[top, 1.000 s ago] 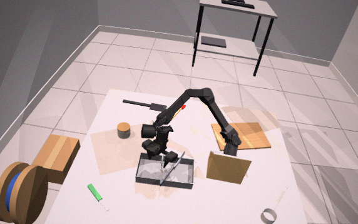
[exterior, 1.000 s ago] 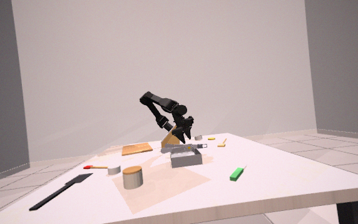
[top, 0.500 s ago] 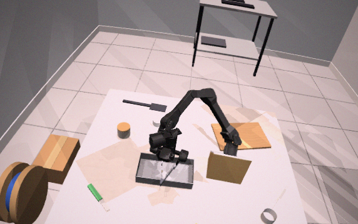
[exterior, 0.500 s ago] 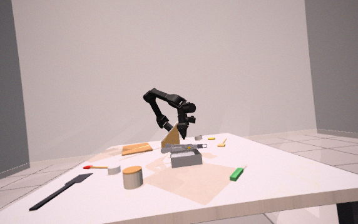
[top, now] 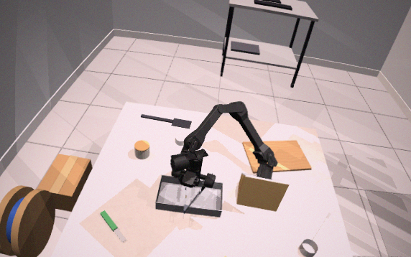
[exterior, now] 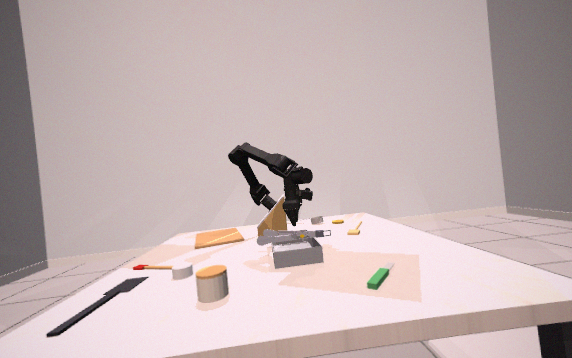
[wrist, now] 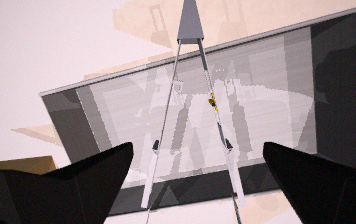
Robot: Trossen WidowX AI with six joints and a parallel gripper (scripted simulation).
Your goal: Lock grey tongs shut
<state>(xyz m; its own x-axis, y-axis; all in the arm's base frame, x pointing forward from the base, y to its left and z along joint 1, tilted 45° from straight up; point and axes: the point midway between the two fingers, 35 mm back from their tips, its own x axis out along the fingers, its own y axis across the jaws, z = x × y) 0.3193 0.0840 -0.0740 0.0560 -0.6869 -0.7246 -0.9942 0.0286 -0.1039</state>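
Note:
The grey tongs (top: 194, 199) (exterior: 285, 237) (wrist: 190, 25) lie spread open across the roasting tin (top: 208, 213) (exterior: 297, 259) (wrist: 332, 100). In the wrist view their wedge-shaped hinge end is at the top, past the tin's rim, and the two arms spread downward. My gripper (exterior: 294, 223) (wrist: 196, 148) is open and empty, pointing down above the tongs. In the wrist view the tongs' arms run through the gap between the fingertips, with space on both sides. In the top view the arm hides part of the tongs. The wooden board (top: 294, 154) (exterior: 215, 240) lies flat, with nothing on it.
An upright brown panel (top: 262, 194) (exterior: 274, 224) stands between tin and board. An orange-lidded can (top: 141, 151) (exterior: 212, 287), a black spatula (top: 181, 123) (exterior: 125, 285), a green-handled tool (top: 108, 220) (exterior: 378, 278) and a small white cylinder (exterior: 182, 271) are on the table.

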